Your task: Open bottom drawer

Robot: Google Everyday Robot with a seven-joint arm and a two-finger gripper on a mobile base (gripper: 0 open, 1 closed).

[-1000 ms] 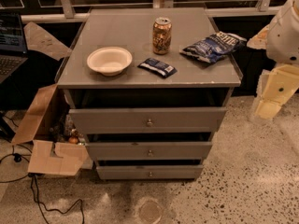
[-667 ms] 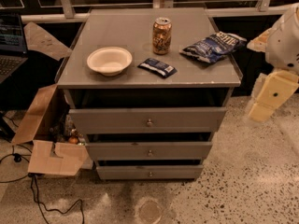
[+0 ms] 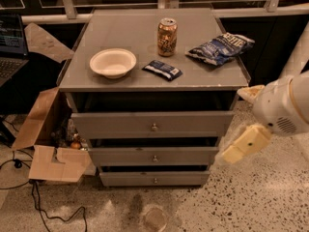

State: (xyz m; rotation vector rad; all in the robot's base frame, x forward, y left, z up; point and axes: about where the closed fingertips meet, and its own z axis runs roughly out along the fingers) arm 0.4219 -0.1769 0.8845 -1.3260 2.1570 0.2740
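The grey cabinet (image 3: 120,83) has three drawer fronts, each with one small round knob. The bottom drawer (image 3: 125,179) has the narrowest, shallowest front, just above the floor, and its knob (image 3: 155,180) sits at its centre. It looks pushed in about as far as the two above. My gripper (image 3: 232,153), a cream-coloured piece at the end of the white arm (image 3: 285,108), hangs to the right of the cabinet just above the height of its top. It is apart from the cabinet and holds nothing that I can see.
On the cabinet top are a white bowl (image 3: 112,62), a drink can (image 3: 167,36), a chip bag (image 3: 220,47) and a small dark packet (image 3: 162,69). An open cardboard box (image 3: 41,144) stands on the left. Cables (image 3: 38,202) lie on the speckled floor. A laptop (image 3: 9,47) is at far left.
The arm has swung down and to the left, bringing my gripper from well above the height of the cabinet top to just above it. The drawers have not moved.
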